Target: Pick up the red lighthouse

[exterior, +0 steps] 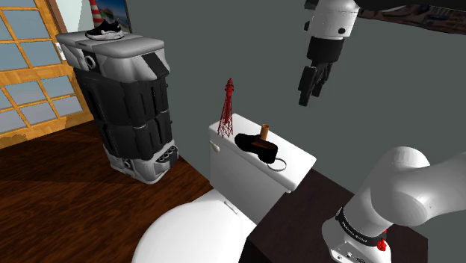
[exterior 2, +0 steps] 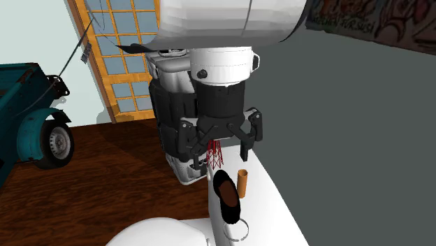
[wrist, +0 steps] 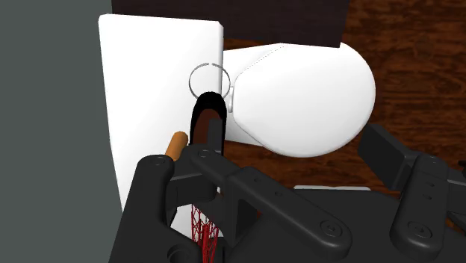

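Nearest in the shoulder view, the arm's white base link point(exterior: 407, 190) sits on the stand. From there the arm runs out of the right edge of the picture and comes back down as a white wrist pointing downward.

Below the wrist the black gripper point(exterior: 308, 90) hangs in the air, well above the toilet tank point(exterior: 231, 168). It tips slightly toward that view's left. The second exterior view shows its two fingers point(exterior 2: 246, 137) spread wide, with nothing between them.

A black shoe-like thing point(exterior: 254, 146) lies on the tank's white lid, and a brown peg point(exterior: 263, 132) stands up beside it. A thin wire ring point(exterior: 278, 164) lies at the end of the lid nearer the stand.

The red lighthouse point(exterior: 226, 110), a thin lattice tower, stands upright on the far end of the same lid, just beyond the shoe-like thing. It is lower than the gripper, toward the shoulder view's left, and untouched. In the wrist view its red lattice point(wrist: 203, 233) peeks out beside the base of one finger.

The closed toilet lid point(exterior: 187, 235) lies in front of the tank. Farther off, a black and grey stacked unit point(exterior: 123, 97) stands on the wooden floor point(exterior: 52, 194) with a sneaker point(exterior: 104, 31) on top. A wood-framed window point(exterior: 26, 67) lies beyond it.
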Available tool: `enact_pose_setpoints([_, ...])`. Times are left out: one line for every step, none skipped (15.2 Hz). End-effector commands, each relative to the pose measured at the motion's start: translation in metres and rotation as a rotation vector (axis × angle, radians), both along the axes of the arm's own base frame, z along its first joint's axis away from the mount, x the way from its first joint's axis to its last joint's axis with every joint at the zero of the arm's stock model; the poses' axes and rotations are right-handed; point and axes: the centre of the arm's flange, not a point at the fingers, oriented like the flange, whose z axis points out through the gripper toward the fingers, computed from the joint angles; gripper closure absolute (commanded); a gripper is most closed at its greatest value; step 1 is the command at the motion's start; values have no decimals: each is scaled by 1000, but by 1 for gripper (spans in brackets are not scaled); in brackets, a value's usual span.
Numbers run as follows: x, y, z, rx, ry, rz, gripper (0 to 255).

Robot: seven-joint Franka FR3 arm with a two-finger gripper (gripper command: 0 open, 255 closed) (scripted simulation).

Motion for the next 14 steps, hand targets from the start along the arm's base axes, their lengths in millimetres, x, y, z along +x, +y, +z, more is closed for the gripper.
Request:
enact_pose_setpoints([0,0,0,0,0,0,0])
enact_pose_setpoints([13,-2,-1,-6,5,9,0])
enact_pose_setpoints([27,-5,-3,-12,10,18,0])
enact_pose_setpoints([41,-7,-4,-17,16,28,0])
enact_pose_setpoints([54,-9,-6,-23,21,37,0])
enact_pose_setpoints([68,-11,-7,-29,26,46,0])
enact_pose_setpoints([81,-13,-9,-35,31,55,0])
enact_pose_setpoints([95,-15,-11,-41,37,65,0])
enact_pose_setpoints([108,-16,-12,-47,42,74,0])
enact_pose_setpoints([122,-18,-14,-52,47,83,0])
enact_pose_setpoints([135,-19,-16,-58,52,92,0])
enact_pose_setpoints([149,-21,-18,-64,58,102,0])
enact_pose_setpoints([163,-22,-20,-70,63,111,0])
enact_pose_setpoints([176,-23,-22,-76,68,120,0])
